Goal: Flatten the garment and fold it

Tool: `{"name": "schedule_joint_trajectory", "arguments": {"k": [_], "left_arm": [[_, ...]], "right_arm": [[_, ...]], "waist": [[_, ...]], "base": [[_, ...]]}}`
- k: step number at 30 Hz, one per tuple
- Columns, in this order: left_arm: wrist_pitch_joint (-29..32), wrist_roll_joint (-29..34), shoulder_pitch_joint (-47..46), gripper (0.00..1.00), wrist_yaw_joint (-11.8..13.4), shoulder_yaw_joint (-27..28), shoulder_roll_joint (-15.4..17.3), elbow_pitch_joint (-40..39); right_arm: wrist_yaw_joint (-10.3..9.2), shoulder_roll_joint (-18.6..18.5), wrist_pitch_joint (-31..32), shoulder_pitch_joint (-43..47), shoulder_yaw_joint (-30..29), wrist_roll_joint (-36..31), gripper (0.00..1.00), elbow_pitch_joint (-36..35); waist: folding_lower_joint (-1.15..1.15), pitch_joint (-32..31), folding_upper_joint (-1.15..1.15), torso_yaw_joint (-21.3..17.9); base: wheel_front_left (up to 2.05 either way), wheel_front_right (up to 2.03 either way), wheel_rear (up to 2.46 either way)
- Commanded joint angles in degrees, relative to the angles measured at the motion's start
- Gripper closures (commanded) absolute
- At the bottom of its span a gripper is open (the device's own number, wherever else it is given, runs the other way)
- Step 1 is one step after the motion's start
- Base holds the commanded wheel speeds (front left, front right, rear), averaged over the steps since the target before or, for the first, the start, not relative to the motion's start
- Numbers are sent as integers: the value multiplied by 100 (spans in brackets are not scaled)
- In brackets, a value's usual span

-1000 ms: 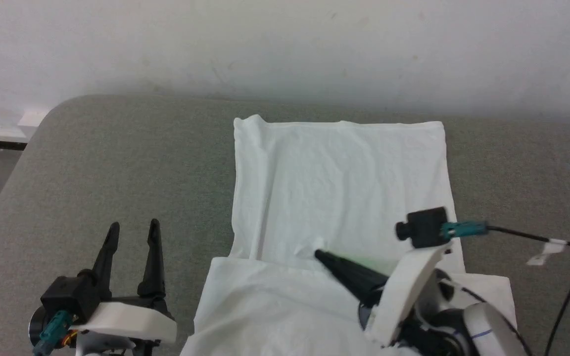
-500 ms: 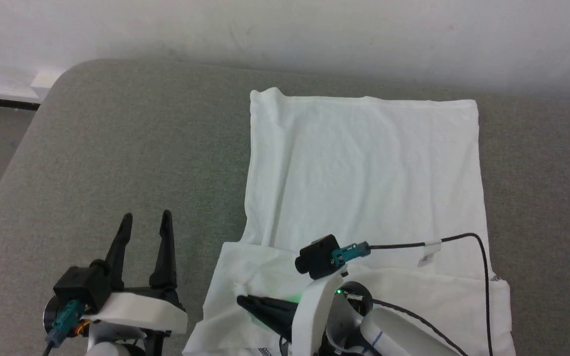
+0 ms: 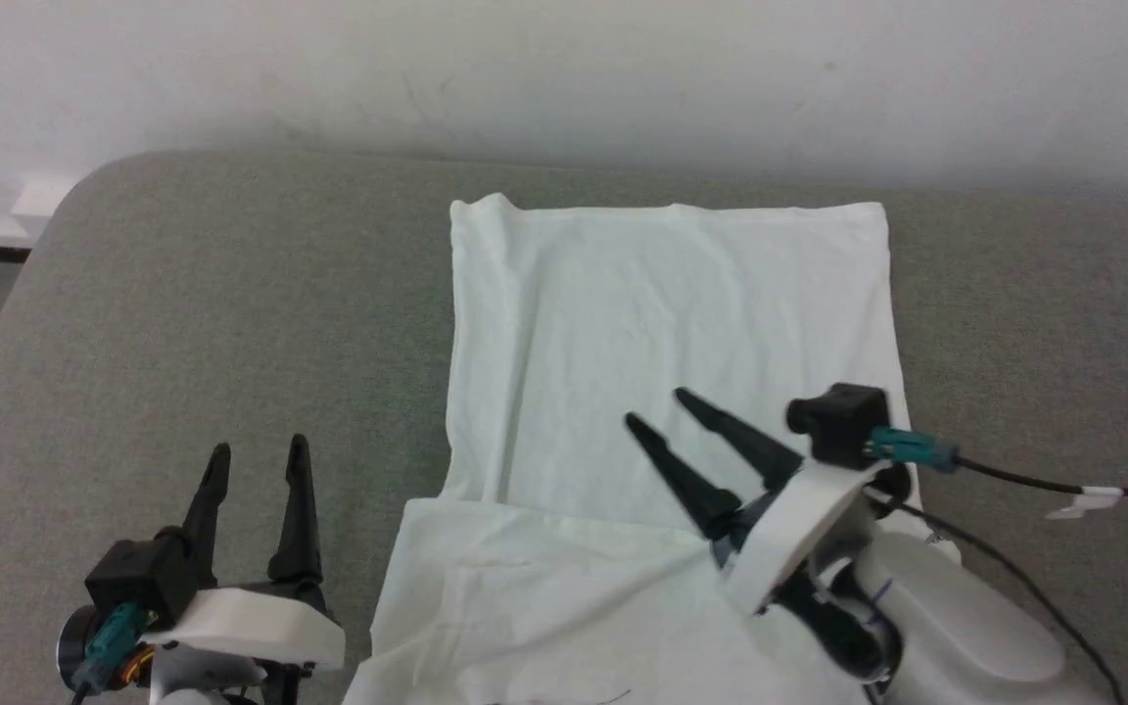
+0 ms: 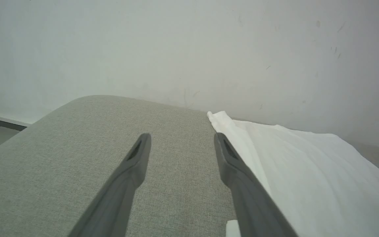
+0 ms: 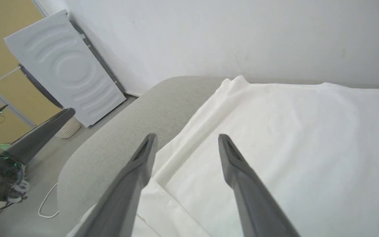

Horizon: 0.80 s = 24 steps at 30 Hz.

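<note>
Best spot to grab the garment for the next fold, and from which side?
Probably the far-left corner of the garment. The rest lies mostly flat on the grey cushion, but that corner is bunched into a raised lip. Come in low from the left, over bare cushion, with the open left end effector, which sits on that side.

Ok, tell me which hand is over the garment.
The right hand, its fingers spread above the white garment; the left hand hangs beside it, over the bare grey surface.
</note>
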Motion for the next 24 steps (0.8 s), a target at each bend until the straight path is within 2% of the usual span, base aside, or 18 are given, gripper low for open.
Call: {"name": "schedule_joint_trajectory", "arguments": {"k": [1,6,7,8,14,19,24], "left_arm": [[7,1,43,0,21,20,35,3],[54,-22,89,0,80,76,94,-57],[74,-33,90,0,99,105,127,-58],[74,-33,90,0,99,105,127,-58],[158,-130,-90,0,61,204,283,-13],[435,-342,-718,0,-79,258,443,153],[992,-534,-1819,0,-271,255,751,508]], "right_arm": [[-4,-59,-54,81,-87,-94,0,41],[-4,-387,-281,488,-1608,-1151,0,163],[-4,-440,-297,729,-2222,-1566,0,-8],[-4,-440,-297,729,-2222,-1566,0,-8],[-4,-346,138,1568,-3781,-2587,0,-1242],[-4,-49,745,2177,-4646,-3135,0,-2532],[-4,253,1083,2378,-4977,-3243,0,-3372]], "waist": [[0,-167,0,-193],[0,-222,0,-473],[0,-216,0,-585],[0,-216,0,-585],[0,-95,0,-902],[0,226,0,-1143],[0,788,0,-1381]], "base": [[0,0,0],[0,0,0],[0,0,0],[0,0,0],[0,0,0],[0,0,0],[0,0,0]]}}
